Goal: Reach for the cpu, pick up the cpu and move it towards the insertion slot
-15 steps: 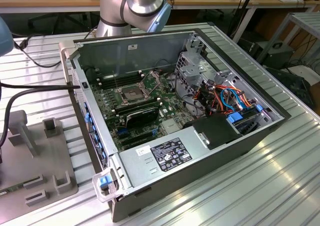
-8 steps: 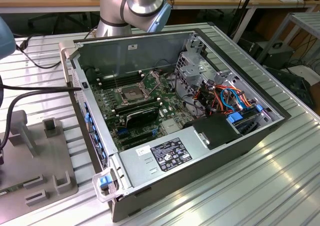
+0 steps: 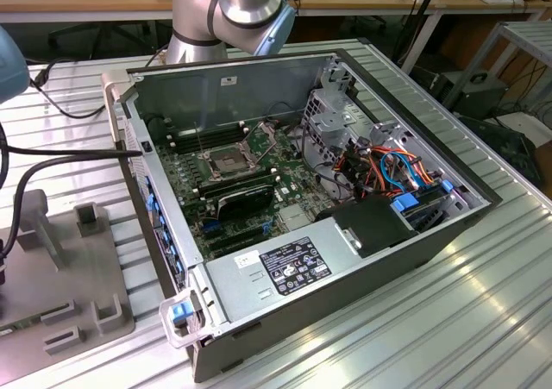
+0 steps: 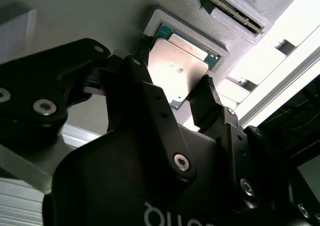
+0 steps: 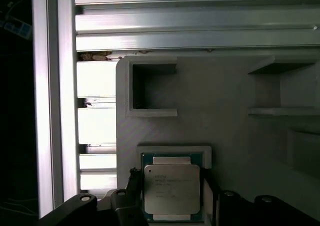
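Observation:
The cpu (image 5: 172, 191) is a small square chip with a silvery lid on a green board. It lies in a square recess of a pale grey holder (image 5: 225, 110). In both wrist views my gripper (image 5: 172, 186) is over it, with a black finger beside each of two opposite edges. The second wrist view shows the cpu (image 4: 177, 68) between the still closing fingers (image 4: 137, 78) of the gripper (image 4: 172, 83). The chip has not left the recess. The insertion slot (image 3: 222, 160), a silvery-framed socket with a dark centre, sits on the motherboard in the open computer case (image 3: 285, 61).
The grey holder (image 3: 52, 268) with raised blocks lies at the exterior view's left on the ribbed metal table (image 3: 483, 320). The case's tall side wall (image 3: 159, 225) stands between it and the socket. A black graphics card (image 3: 246, 201) lies beside the socket. A black cable (image 3: 69, 152) runs along the left.

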Action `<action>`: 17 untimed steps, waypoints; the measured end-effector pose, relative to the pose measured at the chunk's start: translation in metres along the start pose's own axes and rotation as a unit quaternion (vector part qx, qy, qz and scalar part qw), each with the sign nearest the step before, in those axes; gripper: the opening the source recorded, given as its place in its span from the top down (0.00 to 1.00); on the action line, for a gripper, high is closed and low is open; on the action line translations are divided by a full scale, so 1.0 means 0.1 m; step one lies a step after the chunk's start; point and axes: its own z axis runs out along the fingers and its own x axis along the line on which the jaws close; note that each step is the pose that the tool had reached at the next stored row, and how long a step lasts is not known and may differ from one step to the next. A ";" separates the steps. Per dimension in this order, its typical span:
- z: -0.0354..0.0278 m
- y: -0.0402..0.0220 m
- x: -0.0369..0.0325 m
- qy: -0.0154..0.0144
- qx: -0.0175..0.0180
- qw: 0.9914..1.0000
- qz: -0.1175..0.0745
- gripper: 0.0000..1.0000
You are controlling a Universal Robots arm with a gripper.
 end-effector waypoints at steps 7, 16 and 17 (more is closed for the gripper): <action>-0.001 0.000 -0.001 0.000 0.000 1.000 0.000 0.44; -0.020 0.000 -0.001 0.000 0.000 1.000 0.000 0.45; -0.024 0.000 -0.001 0.000 0.000 1.000 0.000 0.45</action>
